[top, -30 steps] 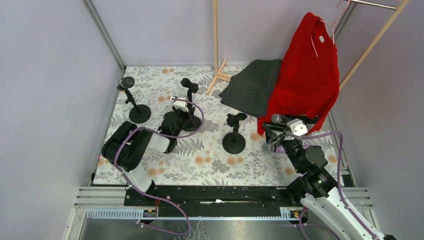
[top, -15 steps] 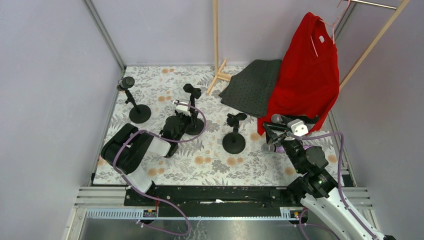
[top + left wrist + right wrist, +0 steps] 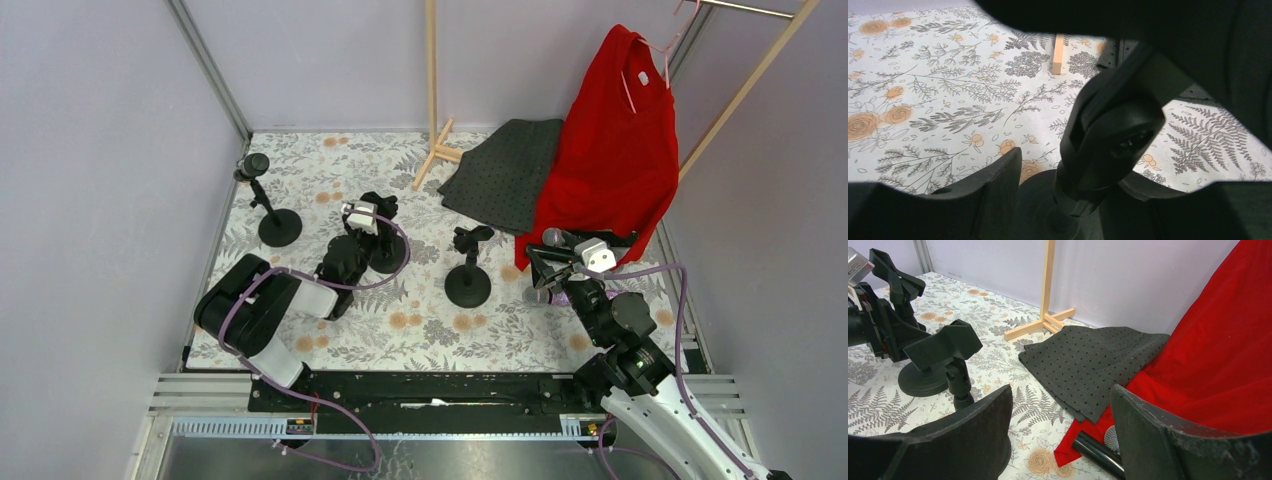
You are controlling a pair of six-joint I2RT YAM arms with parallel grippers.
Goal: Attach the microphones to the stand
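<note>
**Black microphone (image 3: 252,164) sits clipped in the far-left stand (image 3: 278,226), head aimed away from the arms**

The floral tabletop (image 3: 420,325) carries a hanging red shirt (image 3: 610,150) and a dotted grey cloth (image 3: 505,170). The middle stand (image 3: 386,250) and right stand (image 3: 467,286), both round-based, hold nothing. The left end effector (image 3: 378,222) is open astride the middle stand's stem. The right end effector (image 3: 1060,390) is open and empty. At the shirt's hem a smooth black microphone barrel (image 3: 1095,450) lies flat and diagonal. The purple microphone (image 3: 562,298), half hidden, lies with its mesh head pointing left.

No readable txt, labels, brands, nos. or signs in any view: top, L wrist, R wrist.
</note>
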